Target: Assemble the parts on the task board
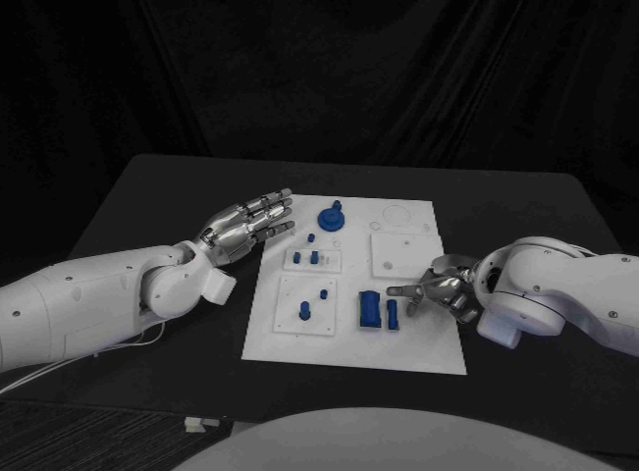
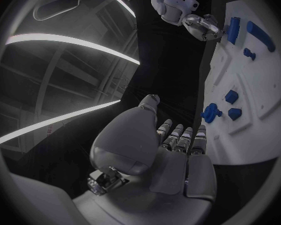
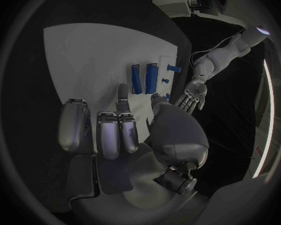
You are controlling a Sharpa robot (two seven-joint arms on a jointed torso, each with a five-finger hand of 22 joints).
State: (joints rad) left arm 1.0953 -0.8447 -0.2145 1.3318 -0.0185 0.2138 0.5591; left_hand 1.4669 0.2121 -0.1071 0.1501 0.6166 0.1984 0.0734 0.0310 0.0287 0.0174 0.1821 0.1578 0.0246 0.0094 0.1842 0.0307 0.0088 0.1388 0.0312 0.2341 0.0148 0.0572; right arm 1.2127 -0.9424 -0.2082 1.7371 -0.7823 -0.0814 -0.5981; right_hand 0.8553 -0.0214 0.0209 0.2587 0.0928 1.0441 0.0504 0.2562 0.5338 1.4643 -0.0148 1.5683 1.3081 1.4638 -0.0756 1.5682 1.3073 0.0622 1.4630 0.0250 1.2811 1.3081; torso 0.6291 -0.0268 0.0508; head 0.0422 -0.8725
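The silver right hand [image 1: 440, 292] is hovering at the right edge of the white rectangular task board [image 1: 404, 348], one finger [image 1: 402, 291] reaching out toward the two upright blue block parts [image 1: 376, 310] standing side by side in the board's near right area. Whether that finger is touching the nearer block is hard to make out from the head view; in the right wrist view the fingers [image 3: 109, 132] are lying over the board [image 3: 90, 60] short of the blocks [image 3: 145, 78], with nothing in them, though the hand is shut. The palm is hiding a strip of the board's right edge.

The silver left hand [image 1: 245, 225] is hanging over the black table [image 1: 164, 196] just off the board's far left corner, fingers spread and empty, released.

A blue knobbed round part [image 1: 334, 214] is sitting near the far edge, and several small blue pegs [image 1: 308, 258] are standing in the left inset plates; their exact shapes are too small to tell. Faint round and square recesses on the far right of the board are barely showing.

Bare table is lying open on both sides of the board and along its near edge.
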